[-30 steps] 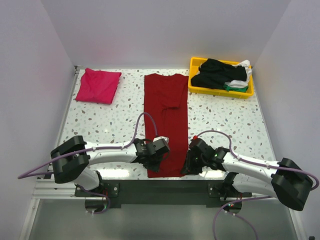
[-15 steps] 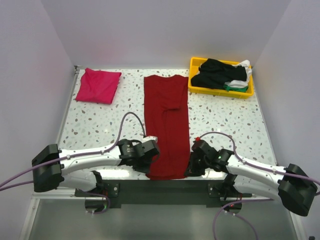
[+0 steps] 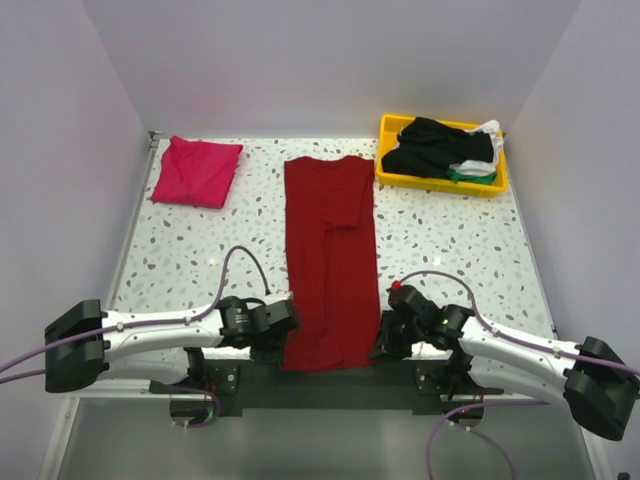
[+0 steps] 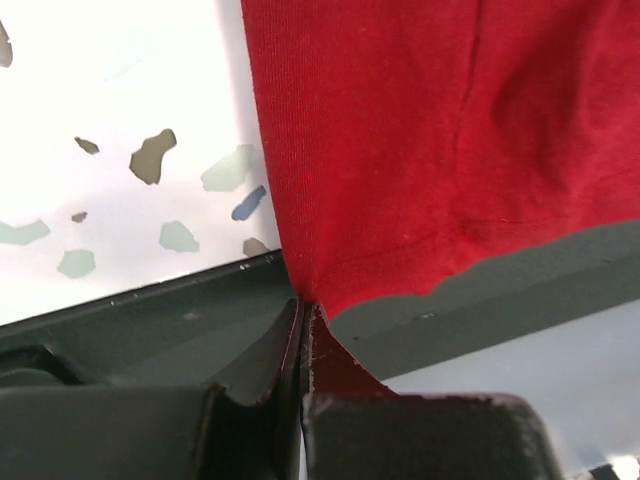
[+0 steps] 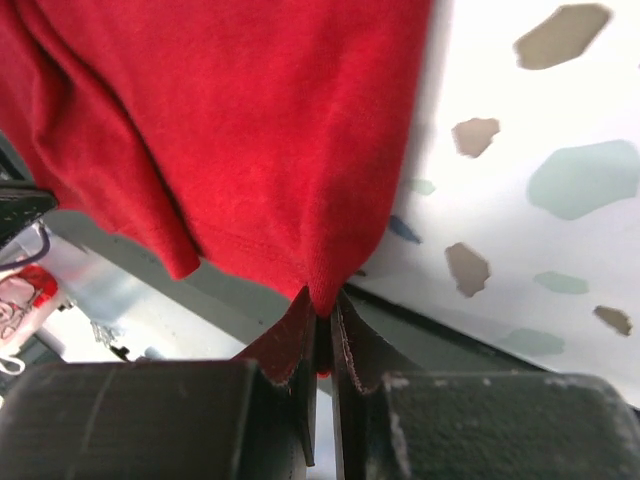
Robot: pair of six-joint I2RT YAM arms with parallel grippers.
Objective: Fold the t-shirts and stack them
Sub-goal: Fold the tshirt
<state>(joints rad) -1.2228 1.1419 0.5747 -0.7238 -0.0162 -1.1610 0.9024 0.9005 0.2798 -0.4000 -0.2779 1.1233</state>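
Fingers (image 4: pixel 250 420) on t-shirt (image 3: pixel 330 250); tray (image 3: pixel 420 182) probably shirt-filled

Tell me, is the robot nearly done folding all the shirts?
Not nearly. Done: the pink shirt lies folded at the far left corner. In hand: the dark red shirt, a long strip, with the left tool and right tool each pinching a near corner. Left: the black, white and green shirts heaped in the yellow tray.
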